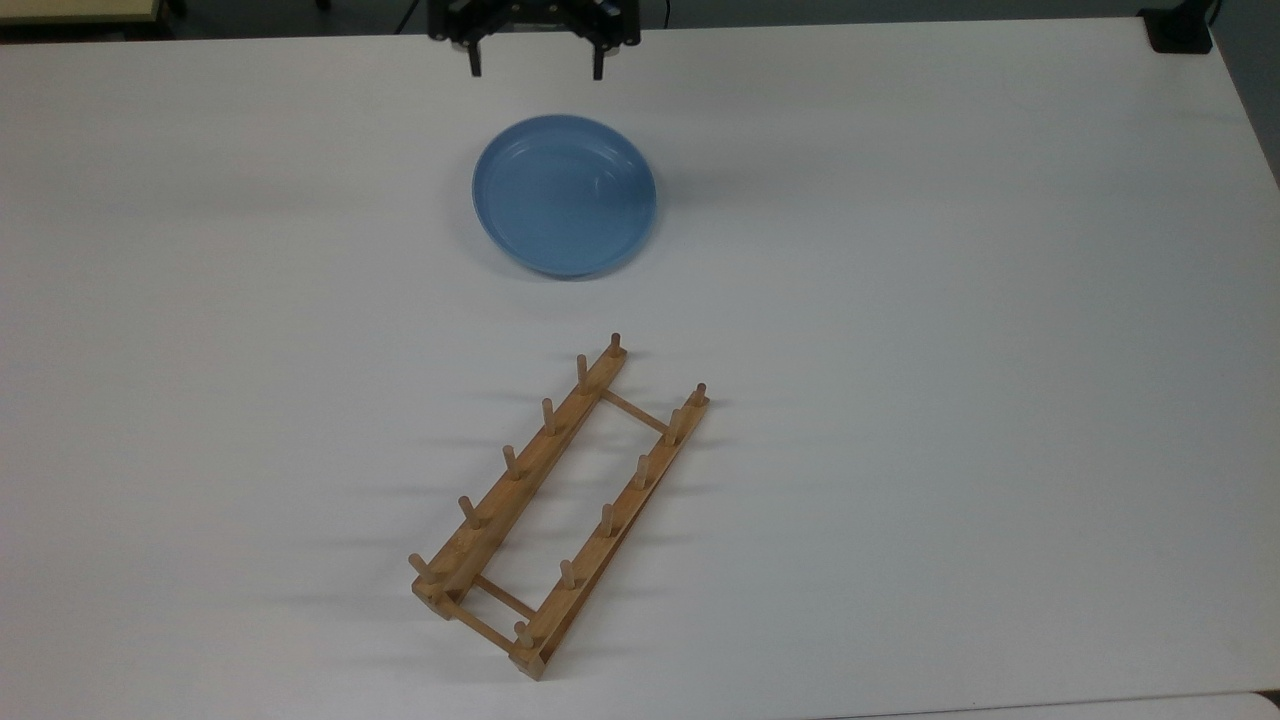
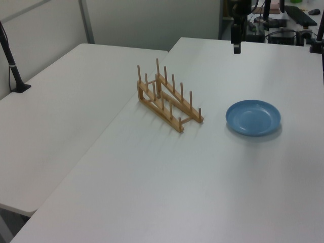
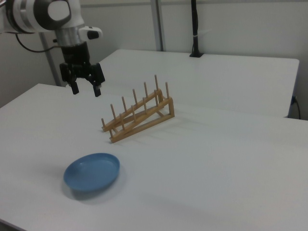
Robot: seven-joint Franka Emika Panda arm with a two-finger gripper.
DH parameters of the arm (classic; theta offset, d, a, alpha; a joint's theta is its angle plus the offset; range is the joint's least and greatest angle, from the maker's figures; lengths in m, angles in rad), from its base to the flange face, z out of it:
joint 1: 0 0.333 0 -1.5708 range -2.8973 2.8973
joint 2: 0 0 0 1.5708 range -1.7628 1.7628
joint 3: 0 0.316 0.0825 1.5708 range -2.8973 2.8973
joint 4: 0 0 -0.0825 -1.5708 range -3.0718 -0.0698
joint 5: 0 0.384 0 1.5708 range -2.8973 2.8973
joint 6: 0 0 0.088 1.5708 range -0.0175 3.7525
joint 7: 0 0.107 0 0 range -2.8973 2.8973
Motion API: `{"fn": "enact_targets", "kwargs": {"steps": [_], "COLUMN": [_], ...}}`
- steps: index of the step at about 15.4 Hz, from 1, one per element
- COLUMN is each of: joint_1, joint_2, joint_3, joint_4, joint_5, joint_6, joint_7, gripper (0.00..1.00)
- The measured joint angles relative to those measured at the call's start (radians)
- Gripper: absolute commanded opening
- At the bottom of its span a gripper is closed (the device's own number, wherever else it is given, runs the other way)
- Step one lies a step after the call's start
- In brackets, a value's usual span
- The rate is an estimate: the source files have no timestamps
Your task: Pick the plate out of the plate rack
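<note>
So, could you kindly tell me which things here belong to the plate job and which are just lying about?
Belonging to the job:
- plate, flat on the table
- plate rack, nothing in it
- claw, open, raised

Just there:
- black pole
- second table

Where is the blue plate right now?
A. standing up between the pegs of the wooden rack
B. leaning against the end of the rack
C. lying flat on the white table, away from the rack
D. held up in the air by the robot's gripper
C: the plate lies flat on the table, apart from the rack, and the open gripper hangs above the table with nothing in it.
</note>
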Motion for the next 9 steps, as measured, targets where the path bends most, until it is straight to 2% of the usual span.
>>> {"fn": "enact_targets", "kwargs": {"steps": [3, 9], "joint_1": [0.0, -0.002], "joint_2": [-0.016, -0.029], "joint_3": [0.011, 0.011], "joint_4": [-0.001, -0.002], "joint_5": [0.0, 0.0], "joint_6": [0.03, 0.039], "joint_7": [0.072, 0.085], "gripper": [1.0, 1.0]}}
